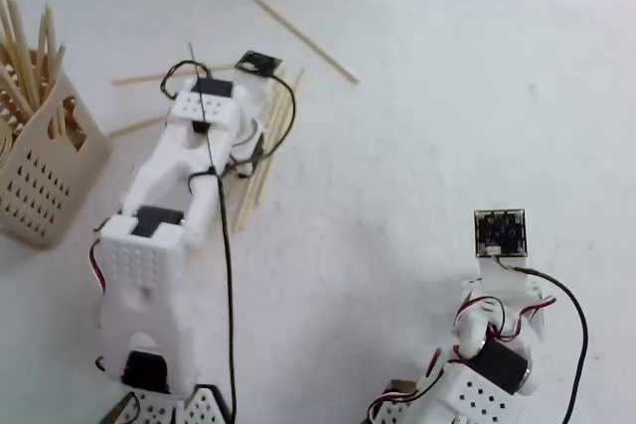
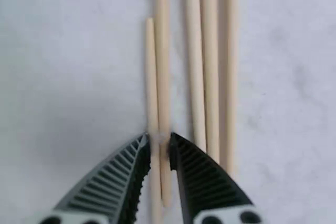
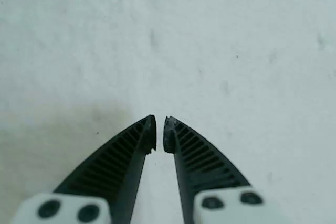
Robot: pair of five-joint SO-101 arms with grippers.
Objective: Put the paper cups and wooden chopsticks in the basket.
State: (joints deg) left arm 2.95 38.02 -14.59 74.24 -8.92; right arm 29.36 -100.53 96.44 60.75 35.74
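- A bundle of pale wooden chopsticks (image 1: 250, 201) lies flat on the white bench (image 1: 447, 96), left of centre, with the sticks side by side and roughly parallel.
- In the left wrist view the bundle (image 2: 202, 77) shows as five sticks. The two thinner sticks (image 2: 160, 77) run in between the jaws, and the other three lie just beside them.
- The left claw (image 2: 159, 148) is down at bench level, its jaws pressed in on that pair of sticks from either side.
- The white left arm (image 1: 174, 186) stretches forward over the bundle. A black cable (image 1: 227, 275) runs along it.
- Three single loose sticks lie apart from the bundle: one diagonal (image 1: 303, 39) near the far edge of the bench, one (image 1: 159, 76) just beyond the arm's wrist, and one (image 1: 134, 127) between the arm and the basket.
- The beige perforated plastic basket (image 1: 45, 176) stands at the left edge of the bench, with a cluster of upright chopsticks (image 1: 25, 47) inside it, leaning at various angles.
- The right arm (image 1: 492, 364) sits at the near right, well apart from the bundle and the basket.
- The right claw (image 3: 160, 135) hangs over bare bench, its jaws drawn almost together with nothing between them.
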